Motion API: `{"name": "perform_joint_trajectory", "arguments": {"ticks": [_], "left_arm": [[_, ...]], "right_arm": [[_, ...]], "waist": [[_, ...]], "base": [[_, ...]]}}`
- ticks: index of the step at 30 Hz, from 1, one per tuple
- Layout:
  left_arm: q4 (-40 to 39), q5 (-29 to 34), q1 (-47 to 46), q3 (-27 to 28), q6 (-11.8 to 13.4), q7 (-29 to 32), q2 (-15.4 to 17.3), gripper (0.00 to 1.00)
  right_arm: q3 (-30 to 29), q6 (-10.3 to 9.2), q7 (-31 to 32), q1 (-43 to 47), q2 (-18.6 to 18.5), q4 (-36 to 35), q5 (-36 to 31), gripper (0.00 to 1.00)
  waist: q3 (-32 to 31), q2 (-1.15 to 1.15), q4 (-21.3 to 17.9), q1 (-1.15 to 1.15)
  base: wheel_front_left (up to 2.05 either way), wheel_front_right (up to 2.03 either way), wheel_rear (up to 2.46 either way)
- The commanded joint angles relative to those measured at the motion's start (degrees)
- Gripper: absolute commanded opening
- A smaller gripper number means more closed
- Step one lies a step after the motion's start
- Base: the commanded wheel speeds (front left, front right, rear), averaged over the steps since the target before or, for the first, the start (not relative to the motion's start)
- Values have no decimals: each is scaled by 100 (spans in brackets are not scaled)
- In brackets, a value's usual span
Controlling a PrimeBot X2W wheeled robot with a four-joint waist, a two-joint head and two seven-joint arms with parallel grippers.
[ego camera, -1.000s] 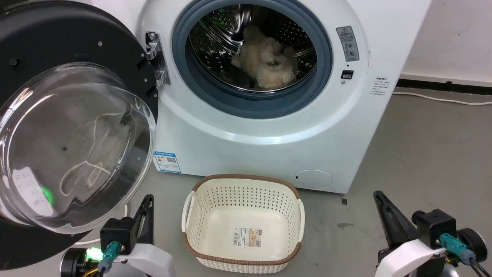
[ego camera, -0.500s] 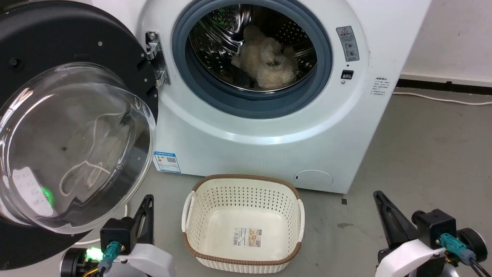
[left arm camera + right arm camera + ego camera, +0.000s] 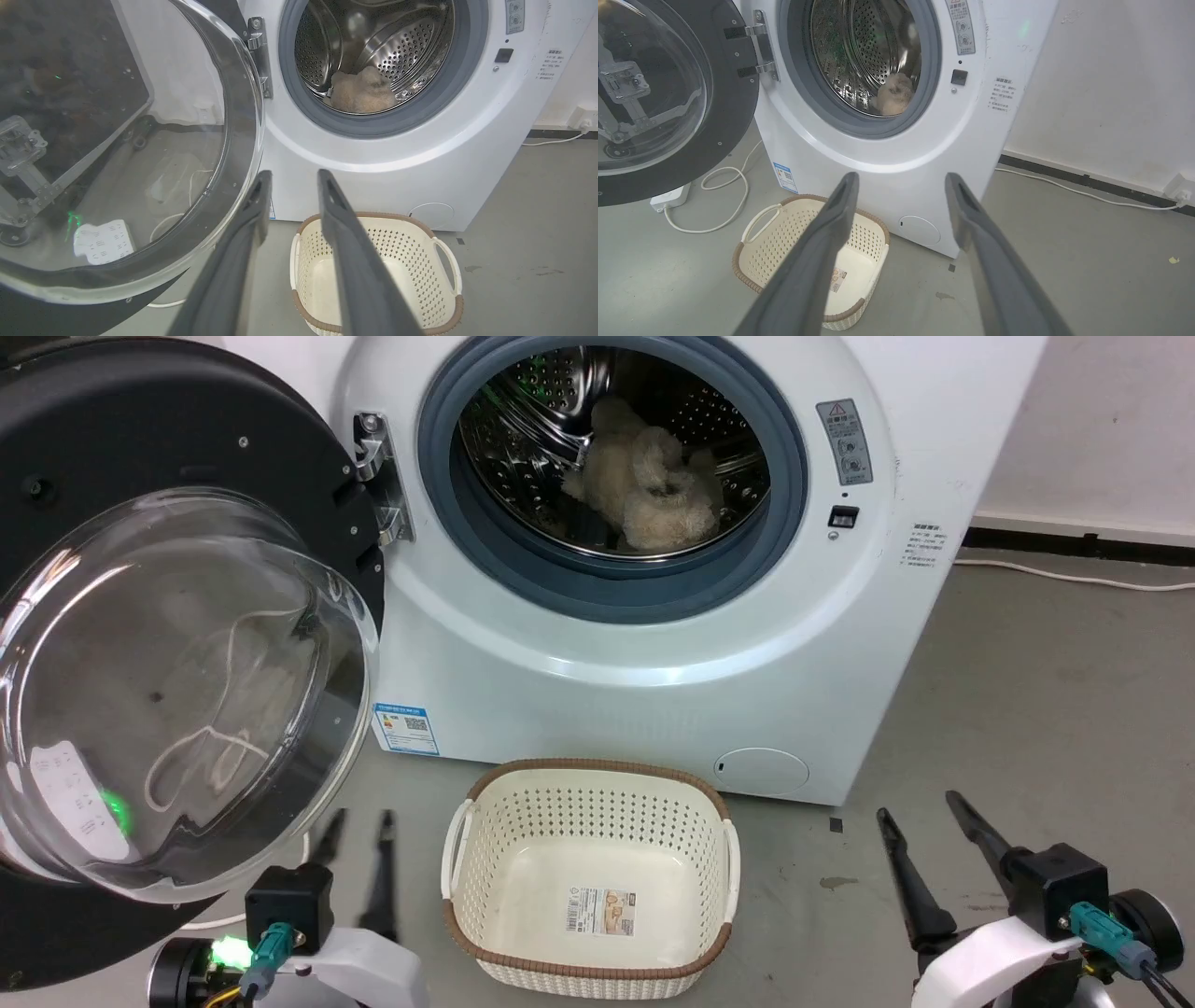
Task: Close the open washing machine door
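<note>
Both sets of fingers have just spread apart; left gripper (image 3: 361,819) and right gripper (image 3: 917,805) hold nothing. Above the left gripper, the door (image 3: 177,663) hangs wide open beside the washing machine (image 3: 653,653). Approach stage; next, probably push the door shut.

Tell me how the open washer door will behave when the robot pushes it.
The washing machine door will likely swing rigidly about its metal hinge, not flex. Its glass bowl looks smooth, probably slippery; the black frame seems the safer contact.

The grey floor (image 3: 1027,709) carries the washing machine (image 3: 653,709), a cream basket (image 3: 597,803) just before it, and a white cable (image 3: 1074,580).
</note>
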Motion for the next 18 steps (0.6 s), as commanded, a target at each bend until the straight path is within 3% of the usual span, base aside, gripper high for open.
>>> {"name": "perform_joint_trajectory", "arguments": {"ticks": [1,18], "left_arm": [[3,8,-9,-17,-3,-37,2,100],[0,24,-20,-176,5,-240,74,100]], "right_arm": [[-11,0,-35,17,-5,-3,35,100],[-73,1,-240,110,-3,-17,89,100]], "waist": [[1,0,1,0],[-41,0,225,0]], "base": [[0,0,0],[0,0,0]]}}
